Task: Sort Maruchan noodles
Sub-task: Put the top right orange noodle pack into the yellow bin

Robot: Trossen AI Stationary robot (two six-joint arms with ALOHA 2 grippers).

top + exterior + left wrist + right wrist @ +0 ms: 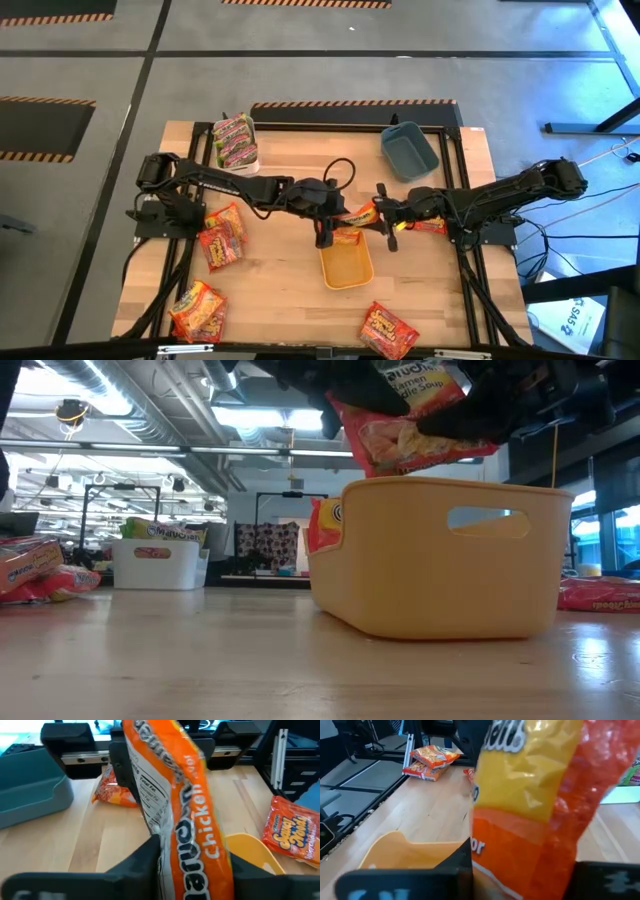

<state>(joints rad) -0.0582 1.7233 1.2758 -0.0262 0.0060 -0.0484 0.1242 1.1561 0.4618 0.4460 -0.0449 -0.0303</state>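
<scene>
I see both grippers meeting above the yellow bin (346, 268) mid-surface. Left gripper (330, 228) and right gripper (385, 212) each clamp the same orange Maruchan chicken packet (362, 214), held in the air over the bin's far edge.

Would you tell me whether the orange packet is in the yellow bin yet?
Not yet: the orange packet hangs above the yellow bin, held between both grippers.

We saw one crinkly orange-yellow plastic ramen packet (360, 214) held at frame centre above the yellow bin, green-pink packets (234, 140) upper left, orange packets (221, 236) at left and along the bottom.
</scene>
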